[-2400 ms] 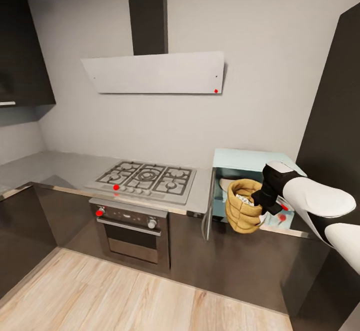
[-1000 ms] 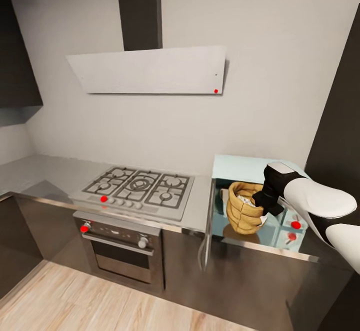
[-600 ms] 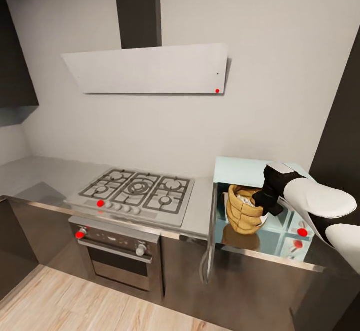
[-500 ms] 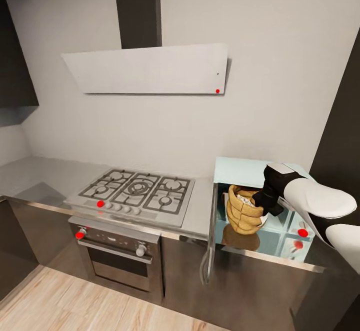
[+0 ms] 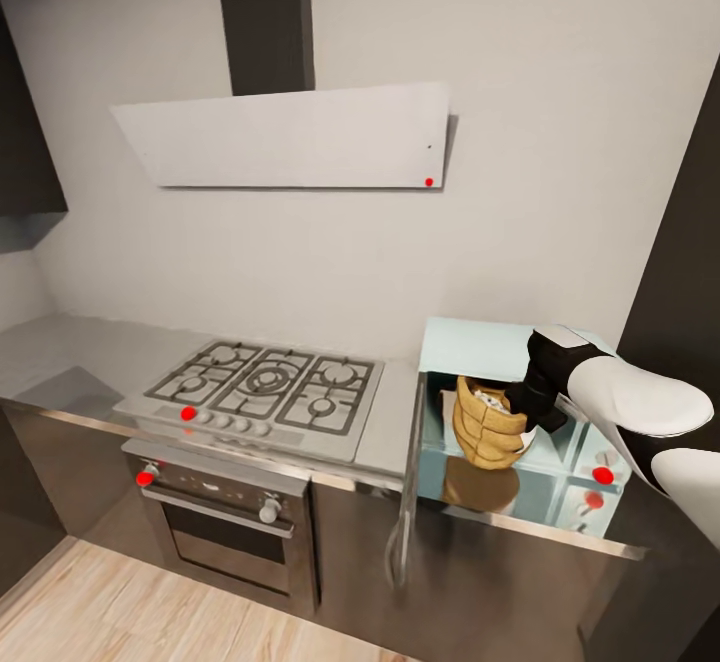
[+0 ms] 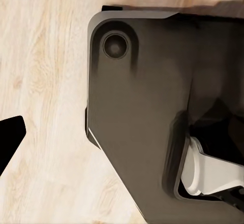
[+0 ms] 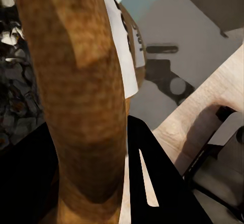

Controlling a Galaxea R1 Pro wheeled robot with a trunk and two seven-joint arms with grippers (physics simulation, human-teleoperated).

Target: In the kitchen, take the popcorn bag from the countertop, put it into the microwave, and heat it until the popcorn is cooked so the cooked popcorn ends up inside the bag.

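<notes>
left of the microwave (image 5: 500,342) your door hangs open; the bag (image 5: 487,429) sits upright in its mouth, above the cavity floor, rim pinched by your right gripper (image 5: 530,404) from the right. push it straight back, then release; left gripper's state can't be told.

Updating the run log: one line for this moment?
right claw: shut on popcorn bag | bag: at microwave opening | door: open
</notes>
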